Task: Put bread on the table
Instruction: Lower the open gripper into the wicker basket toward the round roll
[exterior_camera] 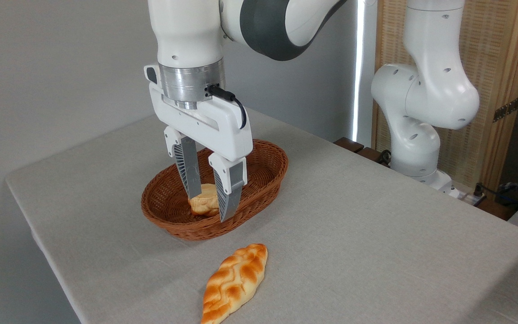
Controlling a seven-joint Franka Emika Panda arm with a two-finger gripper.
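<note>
Hidden parts: the bread [203,201] is sitting partly behind the two fingers of the tool [208,208], so only its middle and left side are showing. The top of the arm is running out of the picture. The near tip of the long loaf [235,282] is getting cut off at the bottom edge.

Tool: it is hanging above the basket [265,175] and the bread. The fingers are standing apart. They are not pressing on the bread.

Bread: it is lying low inside the basket, toward the near left end. It is small, round and bumpy, golden-tan with pale patches.

Basket: it is brown, oval and woven, with a thick rim. It is sitting on the worktop [376,234].

Long loaf: it is lying flat on the worktop just in front of the basket, not touching it. It is braided, leaf-shaped and shiny orange-brown.

Worktop: it is looking like light grey cloth, with a rounded corner at the left. Its left edge is running well away from the basket and the loaf.

Open room: a wide bare stretch is lying to the right of the basket and loaf.

Arm base: it is white and smooth, standing at the far right.
</note>
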